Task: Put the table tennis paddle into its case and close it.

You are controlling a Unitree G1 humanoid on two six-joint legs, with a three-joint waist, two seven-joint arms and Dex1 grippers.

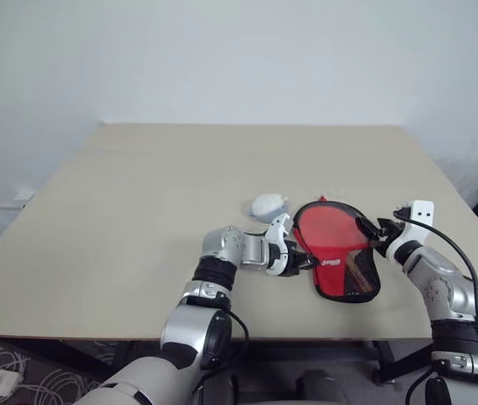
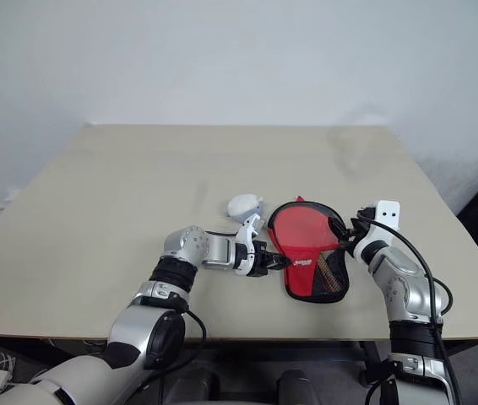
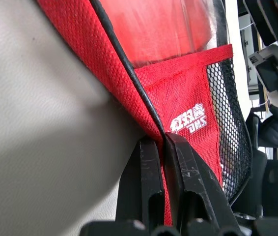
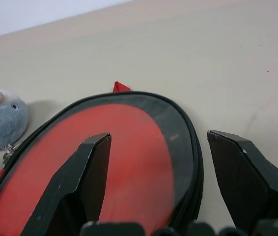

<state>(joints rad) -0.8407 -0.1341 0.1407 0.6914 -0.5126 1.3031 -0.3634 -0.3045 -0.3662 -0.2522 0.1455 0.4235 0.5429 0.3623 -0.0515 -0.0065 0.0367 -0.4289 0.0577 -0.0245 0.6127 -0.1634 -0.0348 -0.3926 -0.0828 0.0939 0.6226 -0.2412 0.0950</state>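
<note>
I have the table point(image 1: 138, 202) filling most of the head view, pale and bare apart from a small cluster right of centre. There lies the case point(image 1: 338, 250), red window side up, its rounded end toward the top of the frame and its mesh end toward the bottom edge. Through the clear window I see the red face of the table tennis paddle point(image 4: 124, 162), so I judge the bat is already inside and the closing step is in hand.

My left gripper point(image 1: 294, 257) is pinched tight on the case's left edge, right at the black piping beside the white logo; whether it has the zip pull or just the seam I cannot tell. My right gripper point(image 4: 153, 196) stands wide at the case's right side, one finger over the window and the other beyond the rim, gripping nothing that I can see.

Next, I think, the right must steady the case while the left draws along the edge; soft fabric may bunch or drag.

A small grey plush toy point(image 1: 268, 205) sits just beside the case's upper left, near the left gripper's path.
</note>
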